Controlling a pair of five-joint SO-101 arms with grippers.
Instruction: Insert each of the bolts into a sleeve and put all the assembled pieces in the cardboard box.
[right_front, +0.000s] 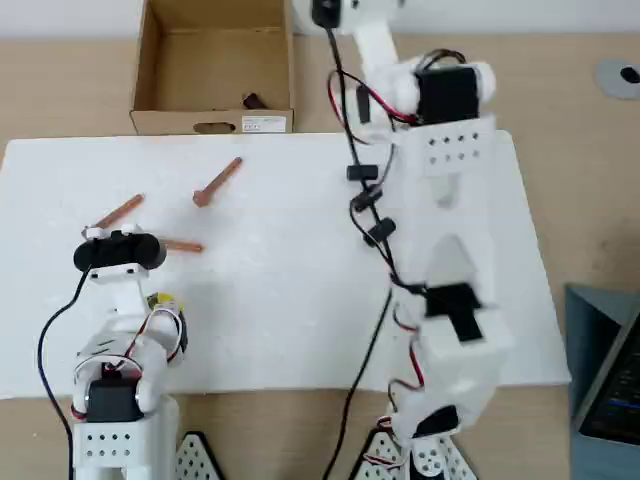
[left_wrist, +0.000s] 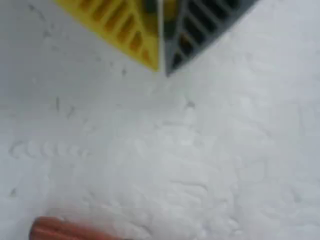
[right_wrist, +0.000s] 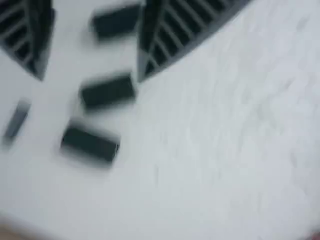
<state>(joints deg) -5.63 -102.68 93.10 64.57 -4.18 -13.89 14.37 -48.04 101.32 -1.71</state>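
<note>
Left gripper (left_wrist: 162, 67) is hanging low over the white mat (right_front: 290, 300), its yellow and grey jaws pressed together at the tips and holding nothing. The end of a bolt (left_wrist: 65, 231) is lying near it but apart.

Right gripper (right_wrist: 90, 70) is hovering with its jaws spread wide and nothing in them. Black sleeves (right_wrist: 107, 92) are lying loose on the mat beneath it, and one sleeve (right_wrist: 117, 20) is sitting in the gap between the jaws, untouched as far as I can tell.

From above, three bolts are resting on the mat's left half: upper bolt (right_front: 218, 182), left bolt (right_front: 120, 211) and near bolt (right_front: 183, 246). All are well apart from the sleeves. The cardboard box (right_front: 140, 70) is standing on the counter (right_front: 80, 60) just beyond the mat, with one dark piece (right_front: 253, 101) lying inside.

Risks, as I am judging them:
- Going down with the left jaws closed would be shoving a bolt and rolling it away, since it is round.
- The sleeves are crowding each other, so closing on one could knock its neighbours askew.
- Bolt and sleeve would be needing true alignment, and a tilted grip would jam the entry.

In the way: the right arm (right_front: 450, 170) is stretching over the mat's right side, its black cable (right_front: 345, 120) is trailing across the mat where it could snag, and the box's front wall has to be cleared.
</note>
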